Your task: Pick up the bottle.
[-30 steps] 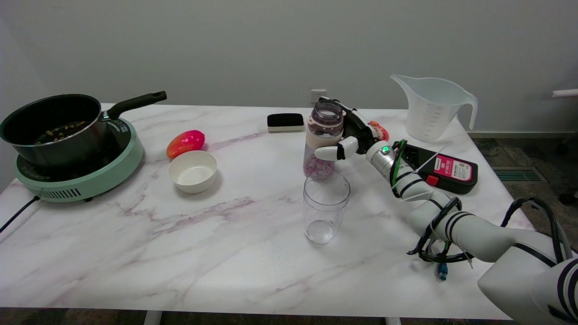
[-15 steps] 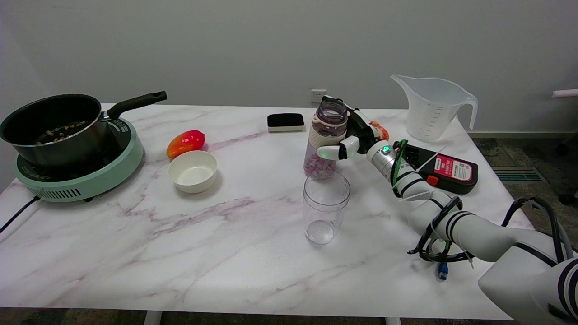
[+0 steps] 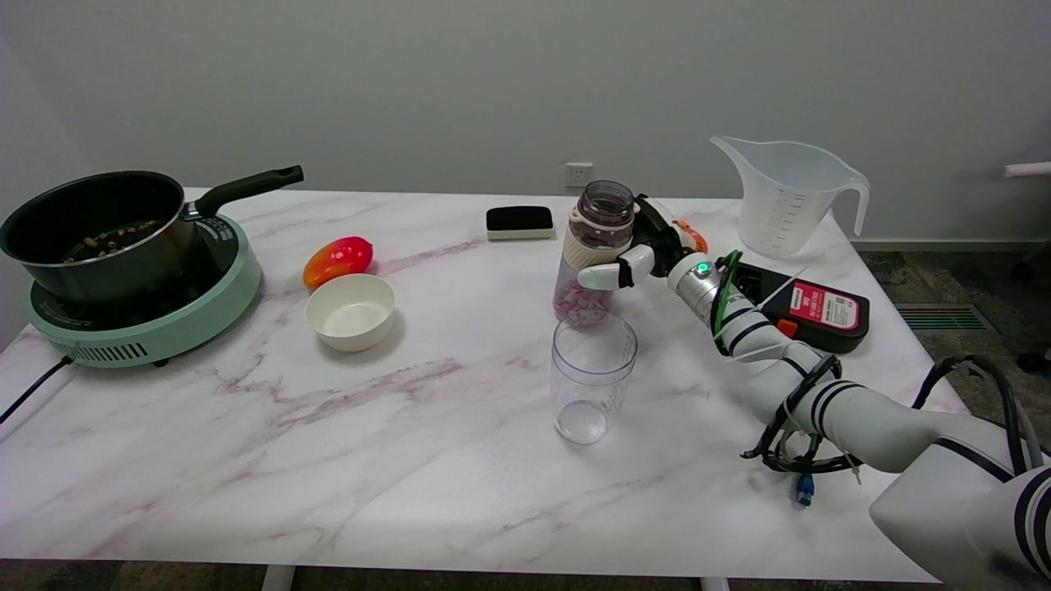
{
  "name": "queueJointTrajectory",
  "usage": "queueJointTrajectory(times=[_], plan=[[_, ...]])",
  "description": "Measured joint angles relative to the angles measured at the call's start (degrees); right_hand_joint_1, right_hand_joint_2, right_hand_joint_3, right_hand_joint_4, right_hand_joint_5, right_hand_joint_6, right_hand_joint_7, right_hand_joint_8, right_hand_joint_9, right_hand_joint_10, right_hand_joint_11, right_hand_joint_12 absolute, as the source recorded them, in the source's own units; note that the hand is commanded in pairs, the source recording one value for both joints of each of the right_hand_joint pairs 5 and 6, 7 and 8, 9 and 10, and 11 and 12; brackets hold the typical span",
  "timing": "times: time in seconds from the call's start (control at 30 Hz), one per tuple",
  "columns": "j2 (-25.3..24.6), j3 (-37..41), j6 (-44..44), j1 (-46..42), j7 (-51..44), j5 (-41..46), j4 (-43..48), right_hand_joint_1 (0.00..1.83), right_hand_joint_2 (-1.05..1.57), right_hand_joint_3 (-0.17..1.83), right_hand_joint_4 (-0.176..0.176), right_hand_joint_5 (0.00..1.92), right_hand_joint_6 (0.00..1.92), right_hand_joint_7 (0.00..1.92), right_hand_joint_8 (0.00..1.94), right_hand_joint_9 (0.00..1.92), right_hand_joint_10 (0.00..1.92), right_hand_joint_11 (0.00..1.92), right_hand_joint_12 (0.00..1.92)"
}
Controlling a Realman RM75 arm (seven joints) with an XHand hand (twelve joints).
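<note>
The bottle (image 3: pixel 594 246) is clear with a cream band below its open mouth and pink pieces in its lower part. It stands at the table's middle back, leaning slightly to the right. My right hand (image 3: pixel 649 246) grips it from the right: the thumb lies across its front under the band and the fingers wrap behind it. Its base shows just behind the rim of a clear cup, and I cannot tell whether it touches the table.
A clear plastic cup (image 3: pixel 591 377) stands right in front of the bottle. A black-and-red device (image 3: pixel 809 312) and a clear measuring jug (image 3: pixel 788 197) sit to the right. To the left are a black eraser (image 3: pixel 519 222), white bowl (image 3: pixel 351 310), red pepper (image 3: pixel 337 259) and pot on a green cooker (image 3: pixel 139 304).
The bottle's top has shifted slightly to the right with my hand around it, and it leans a little more. Nothing else has moved.
</note>
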Motion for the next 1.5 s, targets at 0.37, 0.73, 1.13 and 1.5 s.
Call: queueJointTrajectory(times=[0.37,0.73,1.13,1.5], plan=[[0.15,-0.02,-0.8,0.1,-0.07,-0.04,0.8,1.63,0.7,0.74,0.0,1.61,1.61,1.68,1.68,1.5,1.5,1.28,1.28],[0.29,0.05,-1.26,-0.05,-0.08,-0.36,2.03,1.62,0.63,0.88,0.0,1.52,1.52,1.63,1.63,1.46,1.46,1.26,1.26],[0.38,0.44,-1.56,-0.37,-1.17,-0.49,2.75,1.59,0.74,0.74,0.0,1.63,1.63,1.64,1.64,1.46,1.46,1.27,1.27],[0.45,1.87,-2.11,-0.52,-3.64,-0.38,3.14,1.57,0.83,0.64,0.0,1.71,1.71,1.66,1.66,1.46,1.46,1.27,1.27]])
